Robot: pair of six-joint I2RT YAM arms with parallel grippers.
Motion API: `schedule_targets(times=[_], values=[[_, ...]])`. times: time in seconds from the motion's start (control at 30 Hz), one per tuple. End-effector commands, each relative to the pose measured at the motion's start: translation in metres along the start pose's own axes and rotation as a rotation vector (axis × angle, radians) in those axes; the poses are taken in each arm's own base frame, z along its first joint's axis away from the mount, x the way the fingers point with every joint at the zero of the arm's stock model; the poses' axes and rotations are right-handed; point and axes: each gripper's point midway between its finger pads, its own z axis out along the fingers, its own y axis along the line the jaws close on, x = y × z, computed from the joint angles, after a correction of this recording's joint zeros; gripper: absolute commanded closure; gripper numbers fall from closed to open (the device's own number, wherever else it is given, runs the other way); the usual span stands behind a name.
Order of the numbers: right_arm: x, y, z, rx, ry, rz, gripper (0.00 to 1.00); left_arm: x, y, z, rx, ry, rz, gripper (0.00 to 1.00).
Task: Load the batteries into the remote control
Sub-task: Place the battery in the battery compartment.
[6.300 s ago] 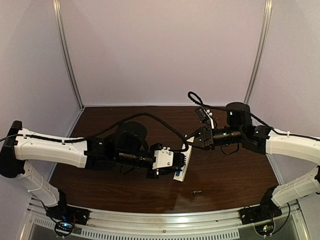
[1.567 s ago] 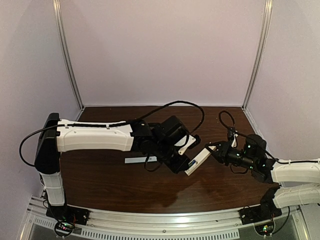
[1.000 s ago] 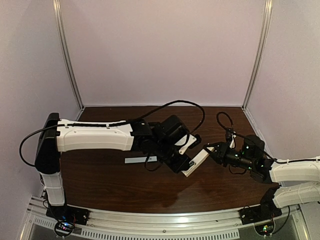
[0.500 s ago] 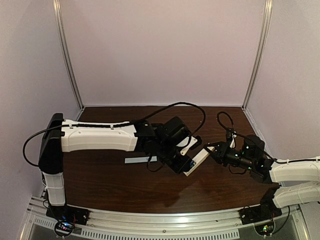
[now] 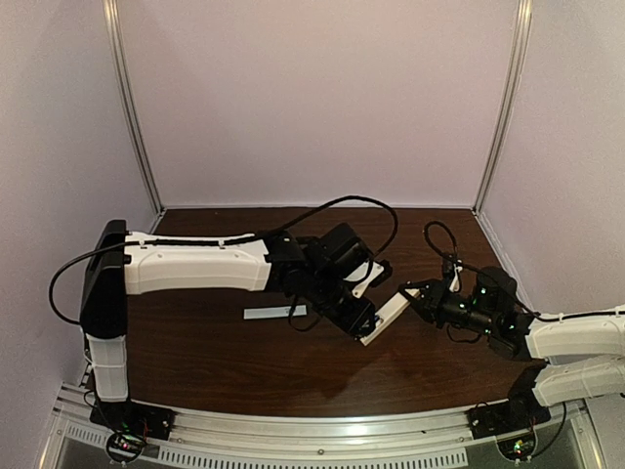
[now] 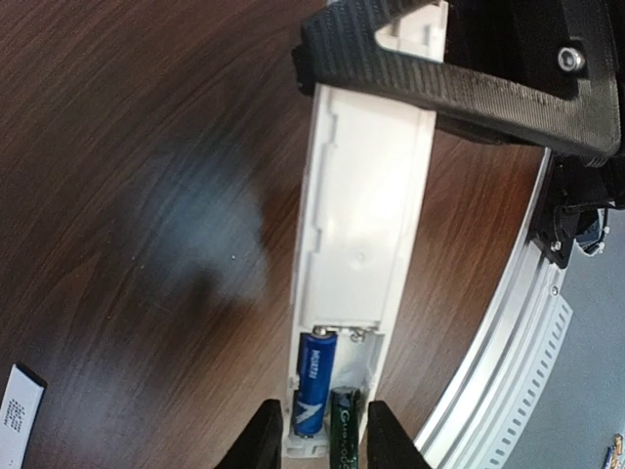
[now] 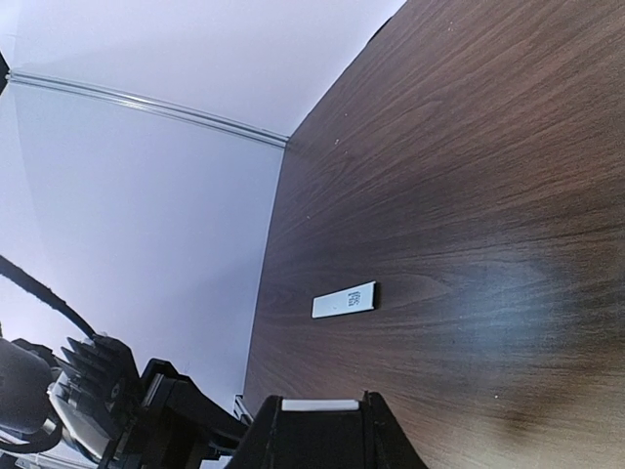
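Note:
The white remote control (image 6: 366,215) hangs just above the table with its battery recess facing up. My right gripper (image 5: 410,298) is shut on its far end, and that white end shows between the right fingers (image 7: 320,404). A blue battery (image 6: 314,381) lies seated in the left slot. A dark green battery (image 6: 344,430) rests in the slot beside it. My left gripper (image 6: 322,435) straddles this end of the remote (image 5: 387,317), its jaws apart with a gap on each side of the green battery.
The flat white cover strip (image 5: 274,313) lies on the dark wooden table left of the left wrist, also seen as the strip (image 7: 344,300) in the right wrist view. The metal rail of the table's near edge (image 6: 518,322) runs close by the remote.
The left arm has shifted slightly and its jaws have parted from the green battery. The right gripper still holds the remote in about the same place.

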Motion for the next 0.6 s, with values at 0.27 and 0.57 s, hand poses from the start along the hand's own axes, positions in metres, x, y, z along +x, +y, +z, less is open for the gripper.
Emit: schedule_targets(times=[0.27,0.57], values=[[0.006,-0.001,-0.005,-0.021,0.012,0.041,1.00,-0.049,-0.025,-0.088,0.097,-0.307,0.142,0.47],[0.019,0.016,-0.004,-0.090,0.106,0.094,1.00,-0.011,-0.036,-0.143,0.097,-0.447,0.688,0.27]])
